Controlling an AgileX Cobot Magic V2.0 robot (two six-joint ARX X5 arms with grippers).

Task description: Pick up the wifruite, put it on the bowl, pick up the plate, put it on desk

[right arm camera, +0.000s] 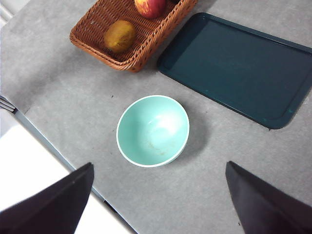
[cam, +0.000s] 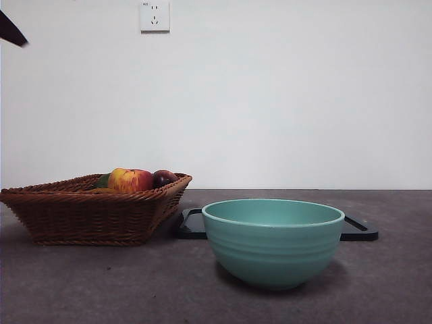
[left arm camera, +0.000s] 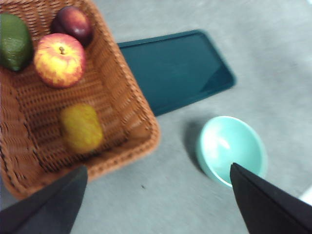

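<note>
The wifruite (left arm camera: 81, 127), a dull brown-green oval, lies in the wicker basket (left arm camera: 131, 105) near its corner and also shows in the right wrist view (right arm camera: 120, 35). In the front view the basket wall (cam: 88, 216) hides it. The teal bowl (cam: 273, 239) (right arm camera: 152, 130) (left arm camera: 231, 148) stands empty on the desk (cam: 101, 283). Behind the bowl lies the plate (right arm camera: 234, 63) (left arm camera: 175, 68) (cam: 192, 226), a flat, bare dark teal rectangular tray. My left gripper (left arm camera: 156, 209) hovers open, high over the basket's edge. My right gripper (right arm camera: 158, 204) hangs open, high above the bowl.
The basket also holds a red-yellow apple (left arm camera: 59, 59) (cam: 129, 179), a dark plum (left arm camera: 73, 23) (cam: 164, 177) and a green fruit (left arm camera: 14, 41). A black arm tip (cam: 10, 30) shows at the top left of the front view. The desk's pale edge (right arm camera: 44, 141) runs close to the bowl.
</note>
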